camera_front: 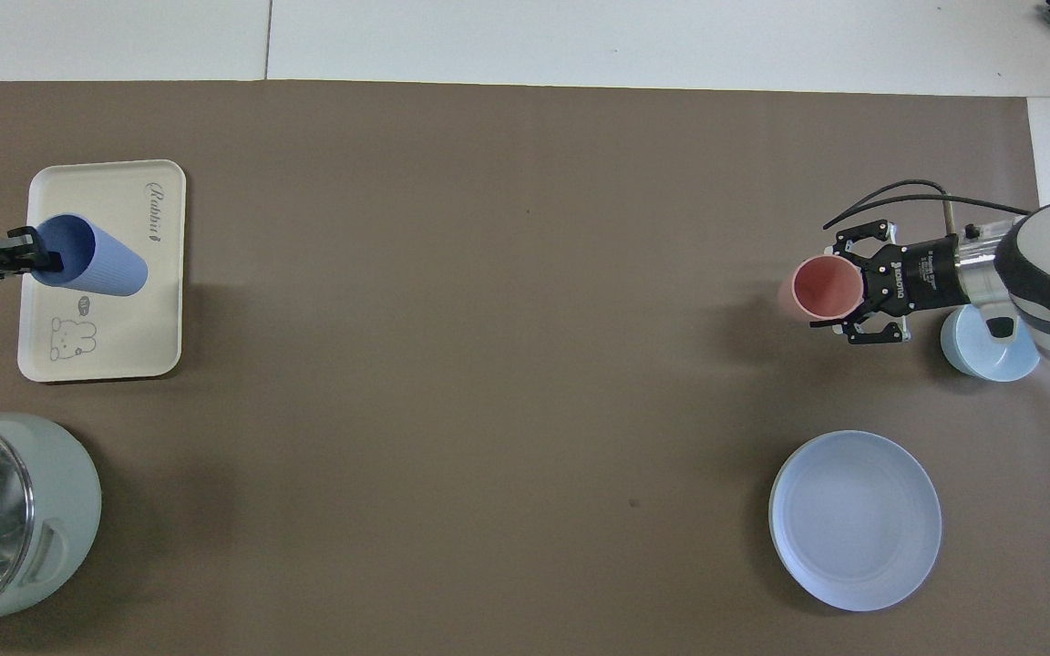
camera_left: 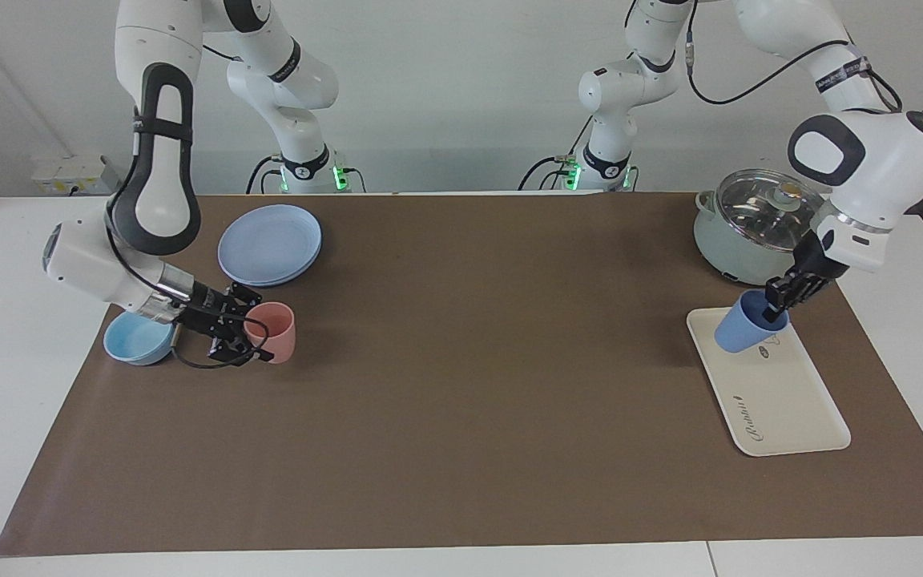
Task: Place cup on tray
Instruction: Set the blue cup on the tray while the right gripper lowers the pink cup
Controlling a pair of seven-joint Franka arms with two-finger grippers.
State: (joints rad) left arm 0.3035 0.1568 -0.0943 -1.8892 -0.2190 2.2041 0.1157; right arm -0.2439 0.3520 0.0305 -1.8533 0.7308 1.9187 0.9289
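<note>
The periwinkle-blue cup [camera_left: 740,327] hangs tilted over the cream tray [camera_left: 786,405], over the end nearer to the robots. I cannot tell whether its base touches the tray. My left gripper [camera_left: 778,308] is shut on the cup's rim. In the overhead view the cup [camera_front: 98,261] lies across the tray [camera_front: 138,319] with the left gripper [camera_front: 28,258] at its mouth. My right gripper [camera_left: 249,328] is shut at the right arm's end of the table, its fingers gripping a pink cup [camera_left: 273,332], which also shows from overhead [camera_front: 824,288] with the right gripper [camera_front: 849,290] beside it.
A pale green pot with a glass lid [camera_left: 754,228] stands nearer to the robots than the tray. A light-blue bowl [camera_left: 135,338] sits under the right wrist. Stacked round blue plates [camera_left: 269,244] lie nearer to the robots than the pink cup. A brown mat [camera_left: 461,385] covers the table.
</note>
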